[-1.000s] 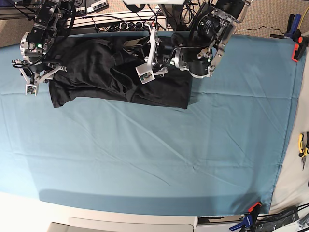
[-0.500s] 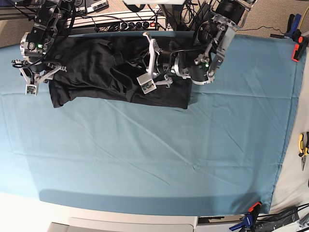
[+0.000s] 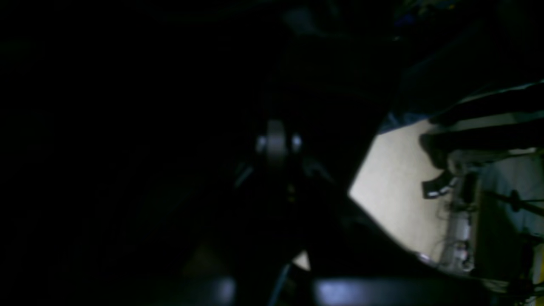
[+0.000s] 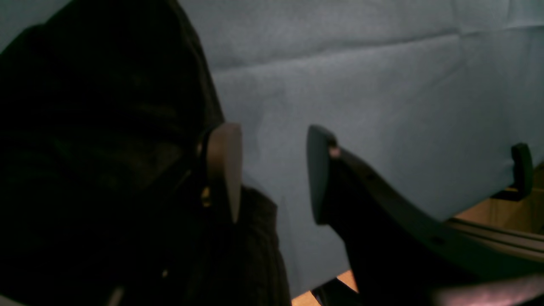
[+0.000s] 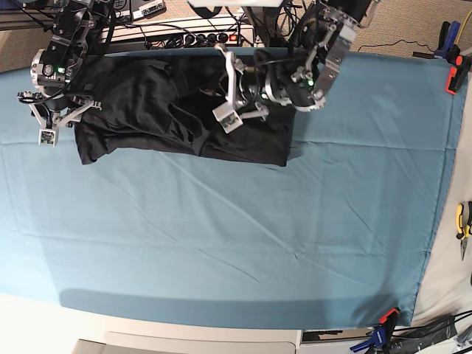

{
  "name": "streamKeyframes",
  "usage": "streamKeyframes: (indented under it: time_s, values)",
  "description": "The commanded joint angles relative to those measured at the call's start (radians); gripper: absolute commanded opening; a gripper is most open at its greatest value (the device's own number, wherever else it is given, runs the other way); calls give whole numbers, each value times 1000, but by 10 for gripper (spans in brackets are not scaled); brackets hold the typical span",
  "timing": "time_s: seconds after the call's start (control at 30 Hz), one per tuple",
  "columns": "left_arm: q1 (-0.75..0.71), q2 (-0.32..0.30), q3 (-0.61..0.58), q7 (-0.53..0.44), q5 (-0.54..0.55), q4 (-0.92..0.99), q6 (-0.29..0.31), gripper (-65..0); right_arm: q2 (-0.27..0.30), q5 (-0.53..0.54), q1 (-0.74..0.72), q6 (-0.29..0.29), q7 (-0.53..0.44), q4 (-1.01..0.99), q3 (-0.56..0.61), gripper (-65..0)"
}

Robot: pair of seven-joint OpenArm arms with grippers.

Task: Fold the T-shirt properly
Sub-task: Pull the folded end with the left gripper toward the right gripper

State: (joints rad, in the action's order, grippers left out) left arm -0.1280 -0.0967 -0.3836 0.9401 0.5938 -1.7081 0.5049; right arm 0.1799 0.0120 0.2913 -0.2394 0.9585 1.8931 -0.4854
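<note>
My left gripper (image 5: 230,118) has dipped a little over the one black T-shirt (image 5: 147,103), jaws shut, right gripper (image 5: 46,124) jaws open, empty, one teal cover (image 5: 236,236) on the bench.

**Left wrist view: mostly blacked out**

Dark fabric, presumably the T-shirt (image 3: 127,148), fills almost everything left of the pale floor patch (image 3: 395,187). Left gripper (image 3: 278,144) is a dim grey shape just left of that patch; jaws too dark to read. Right of the patch: blurred cables and dark gear, unidentifiable.
</note>
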Motion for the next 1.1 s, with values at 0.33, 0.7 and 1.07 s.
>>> streamKeyframes:
  time_s: [0.33,0.7,1.07]
  values:
    - [-2,16,0,36,83,-18,42,-650,14,-1,-6,3,-28,16,-6,-395]
    - [97,16,0,-61,-159,-16,-74,-650,14,-2,-6,3,-27,16,-6,-395]
    - [98,52,0,-128,-235,66,-156,-650,14,-2,-6,3,-27,16,-6,-395]
